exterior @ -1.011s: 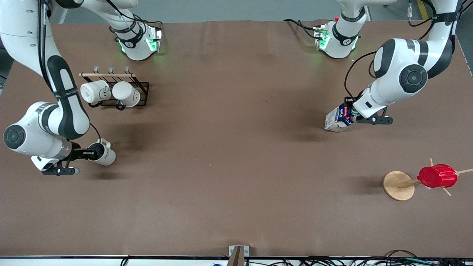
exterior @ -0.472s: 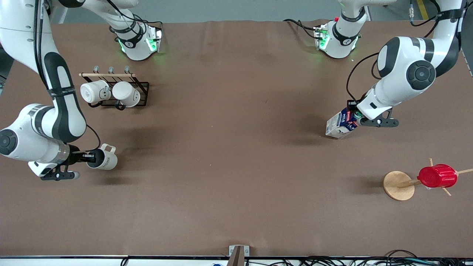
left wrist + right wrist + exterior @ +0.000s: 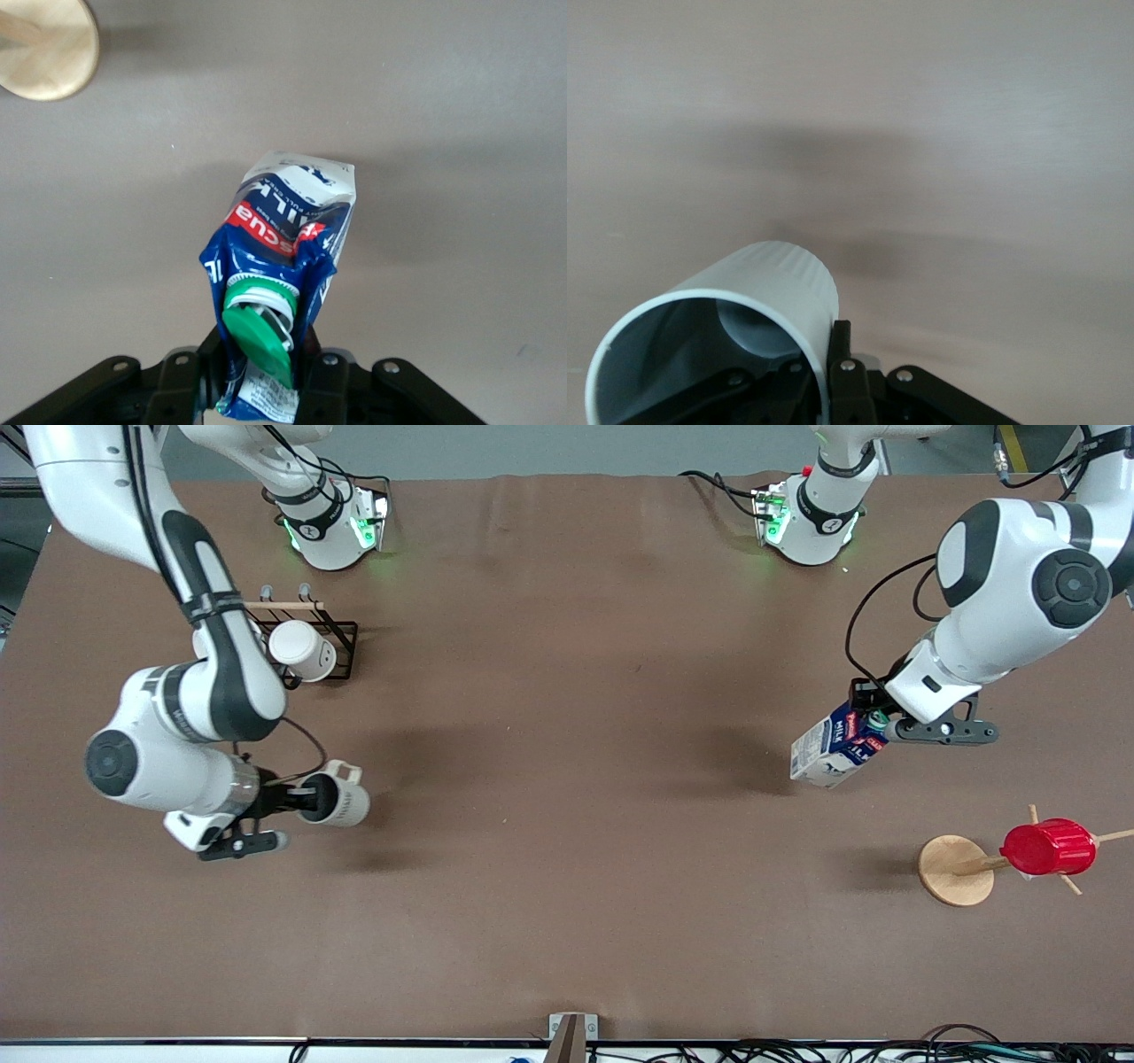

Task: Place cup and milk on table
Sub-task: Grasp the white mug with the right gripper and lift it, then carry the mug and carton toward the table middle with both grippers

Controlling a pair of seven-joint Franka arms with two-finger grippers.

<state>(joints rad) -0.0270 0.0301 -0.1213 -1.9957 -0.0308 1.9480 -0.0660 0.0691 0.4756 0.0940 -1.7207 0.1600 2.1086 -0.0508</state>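
My right gripper (image 3: 297,801) is shut on the rim of the cream cup (image 3: 341,802) and holds it on its side above the brown table (image 3: 567,797) at the right arm's end. In the right wrist view the cup (image 3: 735,328) shows its grey inside, one finger inside and one outside the wall. My left gripper (image 3: 873,722) is shut on the gable top of the blue and white milk carton (image 3: 833,748) and holds it tilted over the table at the left arm's end. In the left wrist view the carton (image 3: 283,248) hangs from the fingers, green cap (image 3: 259,332) flipped open.
A black wire rack (image 3: 314,642) with a white mug (image 3: 303,650) stands near the right arm's base, partly hidden by the arm. A wooden stand (image 3: 955,870) carrying a red ribbed cup (image 3: 1049,847) sits nearer the camera than the milk carton.
The right arm has carried the cup toward the table's middle and swung over the rack. The left gripper has moved the carton slightly nearer the camera and toward the left arm's end.
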